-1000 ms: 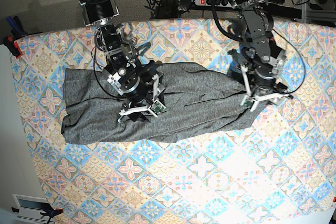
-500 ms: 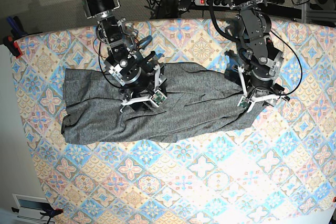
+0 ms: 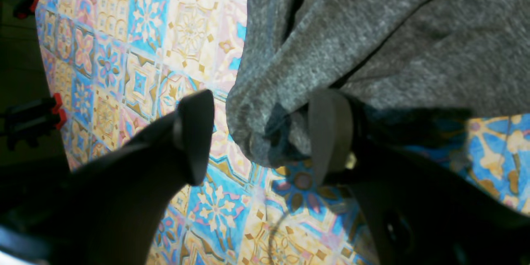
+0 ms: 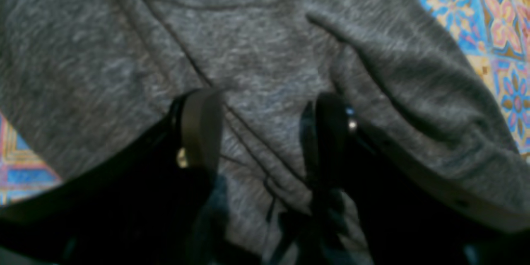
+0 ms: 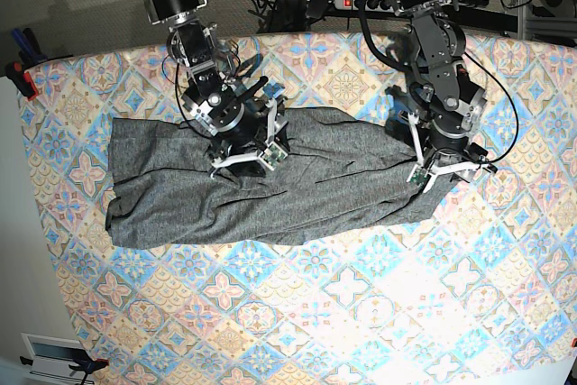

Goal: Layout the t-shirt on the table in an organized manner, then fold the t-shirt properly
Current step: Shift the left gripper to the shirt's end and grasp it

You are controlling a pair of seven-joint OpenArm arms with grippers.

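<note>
We see the left gripper [image 3: 265,136] spread wide around a bunched corner of the t-shirt [image 5: 270,191] without clamping it. The right gripper [image 4: 265,140] gapes too, over wrinkled cloth. The shirt lies stretched from 9 to 3 o'clock across the table [image 5: 361,313].
</note>
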